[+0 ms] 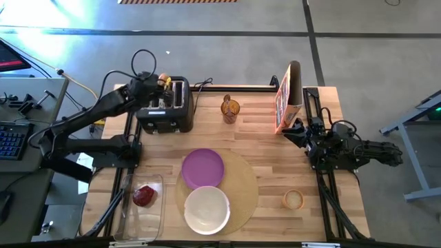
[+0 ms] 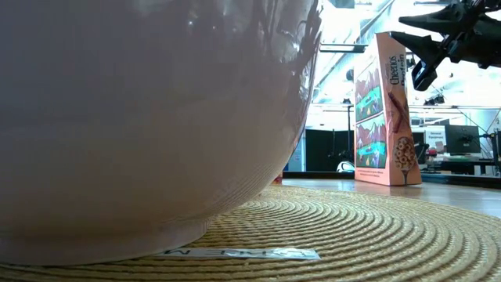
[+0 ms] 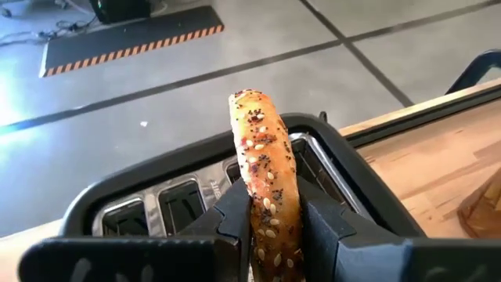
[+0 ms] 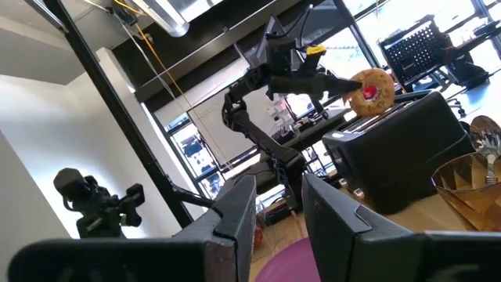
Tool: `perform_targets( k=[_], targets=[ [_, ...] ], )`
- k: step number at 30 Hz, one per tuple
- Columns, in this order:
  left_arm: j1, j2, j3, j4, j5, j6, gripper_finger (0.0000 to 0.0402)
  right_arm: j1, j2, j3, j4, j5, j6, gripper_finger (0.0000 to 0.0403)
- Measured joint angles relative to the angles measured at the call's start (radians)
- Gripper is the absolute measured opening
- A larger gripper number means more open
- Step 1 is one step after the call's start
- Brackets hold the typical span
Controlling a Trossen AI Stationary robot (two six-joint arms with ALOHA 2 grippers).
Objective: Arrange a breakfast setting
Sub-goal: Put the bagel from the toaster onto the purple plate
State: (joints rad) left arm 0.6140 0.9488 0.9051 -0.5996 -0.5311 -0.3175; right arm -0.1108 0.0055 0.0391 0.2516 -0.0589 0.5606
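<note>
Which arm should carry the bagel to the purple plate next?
Left. Its gripper is shut on the bagel above the toaster. The right gripper waits, empty, by the cereal box, apart from the purple plate.

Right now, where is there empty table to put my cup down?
The widest bare wood lies between the round tan placemat and the right pincer, around the small ring. There is also bare wood between the toaster and the amber glass. The near left is crowded: clear container, purple plate, white bowl.
</note>
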Motion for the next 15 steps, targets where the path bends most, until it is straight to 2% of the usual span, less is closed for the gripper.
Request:
perform_targets(
  k=[5,12,15],
  targets=[
    [0.0,-0.036,0.0,0.022,0.072,0.059,0.0062,0.0,0.0,0.0,0.0,0.0,0.0,0.009],
    [-0.004,-0.074,0.001,0.1,0.316,0.189,0.0062,0.0,0.0,0.0,0.0,0.0,-0.001,0.009],
    [-0.026,-0.081,0.001,0.111,0.374,0.242,0.0062,0.0,0.0,0.0,0.0,0.0,0.0,0.009]
  ],
)
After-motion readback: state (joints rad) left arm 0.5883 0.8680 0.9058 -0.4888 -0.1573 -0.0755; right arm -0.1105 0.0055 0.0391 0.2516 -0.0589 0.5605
